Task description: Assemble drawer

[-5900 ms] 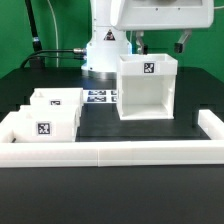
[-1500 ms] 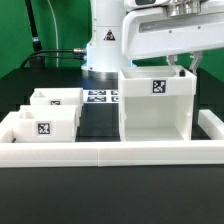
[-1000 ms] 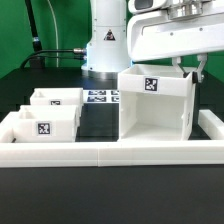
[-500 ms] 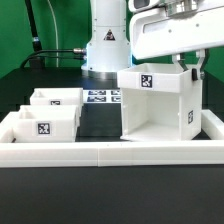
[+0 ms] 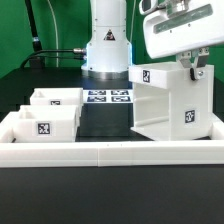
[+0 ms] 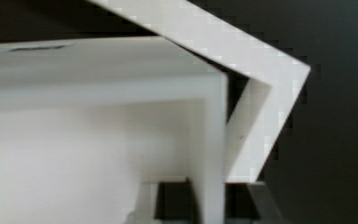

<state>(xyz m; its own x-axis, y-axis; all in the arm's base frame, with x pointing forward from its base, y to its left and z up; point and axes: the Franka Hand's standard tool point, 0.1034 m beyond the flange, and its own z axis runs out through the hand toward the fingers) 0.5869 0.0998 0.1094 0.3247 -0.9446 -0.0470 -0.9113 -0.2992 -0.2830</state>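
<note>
The white drawer box [image 5: 172,100], open at the front and tagged on its top and side, stands on the exterior view's right, upright and turned. My gripper [image 5: 190,62] is shut on its upper right wall; one finger [image 5: 186,58] shows at the top edge. In the wrist view the wall [image 6: 218,150] runs between my two dark fingers [image 6: 172,203]. Two small white drawer trays with tags [image 5: 57,101] [image 5: 42,124] sit on the exterior view's left.
A white U-shaped fence [image 5: 110,151] borders the black table at the front and sides. The marker board [image 5: 106,97] lies by the robot base [image 5: 105,50] at the back.
The drawer box has been turned and carried toward the exterior view's right in my gripper, its open front swinging away and a tagged side now facing the camera.
</note>
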